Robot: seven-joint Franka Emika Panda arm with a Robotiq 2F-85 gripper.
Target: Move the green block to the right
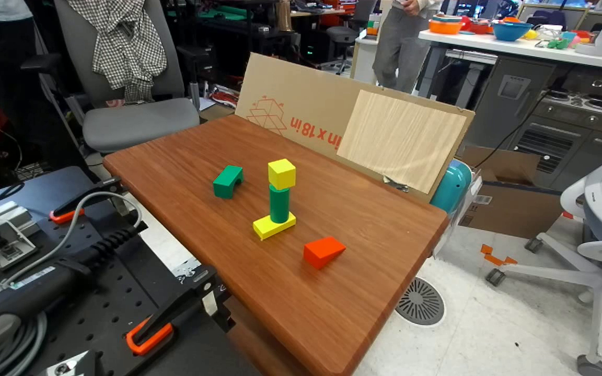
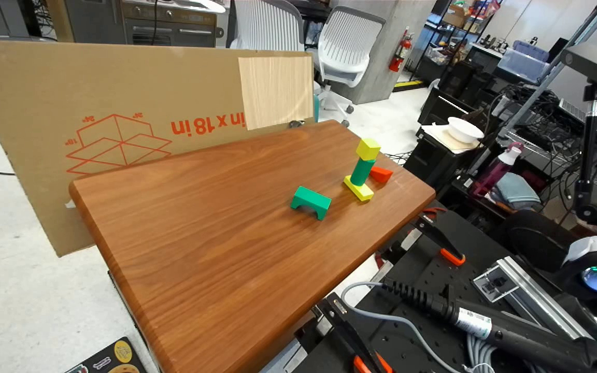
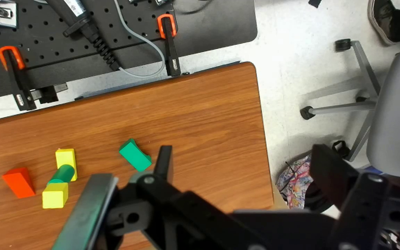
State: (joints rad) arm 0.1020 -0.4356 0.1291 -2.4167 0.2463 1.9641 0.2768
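The green block point(image 1: 226, 181) is a small loose arch-shaped piece lying on the wooden table. It also shows in an exterior view point(image 2: 313, 197) and in the wrist view point(image 3: 134, 155), where it lies just left of the left fingertip in the picture. My gripper point(image 3: 243, 147) shows only in the wrist view. Its two fingers are wide apart with nothing between them. It is above the table and apart from the green block. The arm and gripper do not show in either exterior view.
Beside the green block stands a stack: yellow base point(image 1: 265, 228), green cylinder point(image 1: 279, 204), yellow cube point(image 1: 281, 174). A red-orange wedge point(image 1: 322, 253) lies beyond it. A cardboard sheet point(image 2: 184, 93) stands along one table edge. Black clamps point(image 3: 172, 52) sit along the opposite edge.
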